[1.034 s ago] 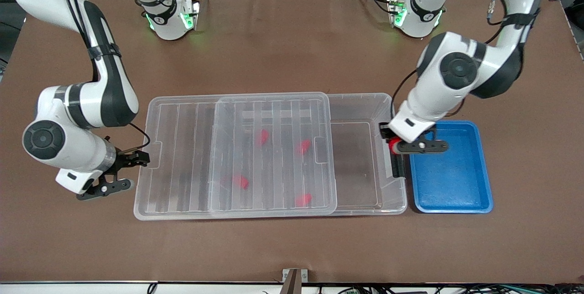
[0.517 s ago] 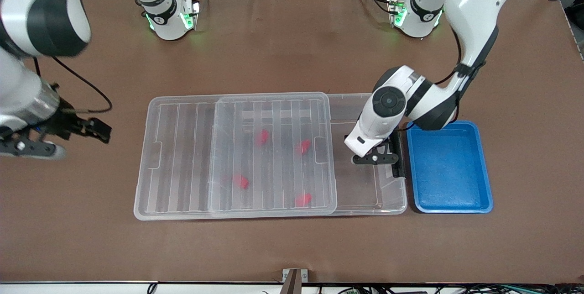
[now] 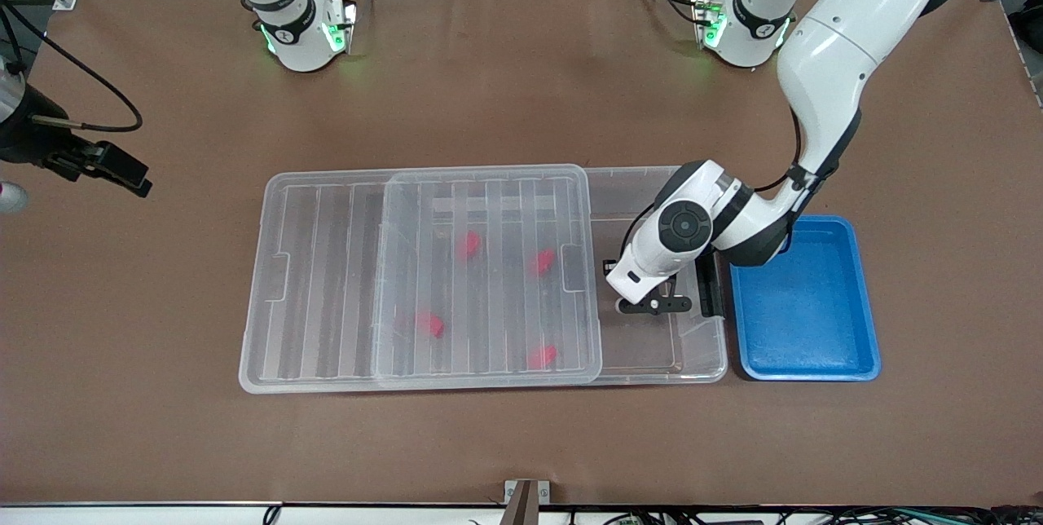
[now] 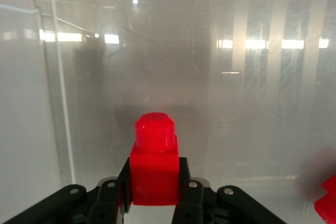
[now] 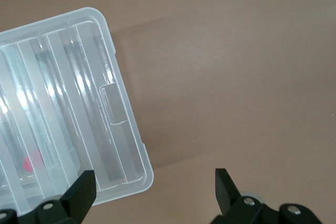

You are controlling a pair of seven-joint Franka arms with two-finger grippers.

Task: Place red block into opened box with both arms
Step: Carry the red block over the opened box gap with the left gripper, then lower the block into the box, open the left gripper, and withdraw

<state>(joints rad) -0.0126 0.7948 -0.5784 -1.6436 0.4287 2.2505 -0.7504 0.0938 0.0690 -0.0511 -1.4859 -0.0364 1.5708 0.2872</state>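
Observation:
My left gripper [image 3: 654, 305] is down in the uncovered end of the clear box [image 3: 701, 362], shut on a red block [image 4: 154, 166] that stands stub-up between its fingers [image 4: 186, 192]. The ribbed lid [image 3: 326, 280] is slid toward the right arm's end and covers most of the box. Several more red blocks [image 3: 466, 245] lie inside under the lid, and one of them shows at the edge of the left wrist view [image 4: 328, 203]. My right gripper [image 5: 155, 182] is open and holds nothing. It hangs over bare table beside the lid's corner [image 5: 126, 145].
A blue tray [image 3: 815, 374] sits against the box at the left arm's end of the table. A black clip [image 3: 709, 288] is on the box's short side beside the tray. Brown table surrounds the box.
The left arm carried the red block from over the box's clip edge, beside the blue tray, down into the box's uncovered end. The right arm drew away from the lid's end, toward the table's edge.

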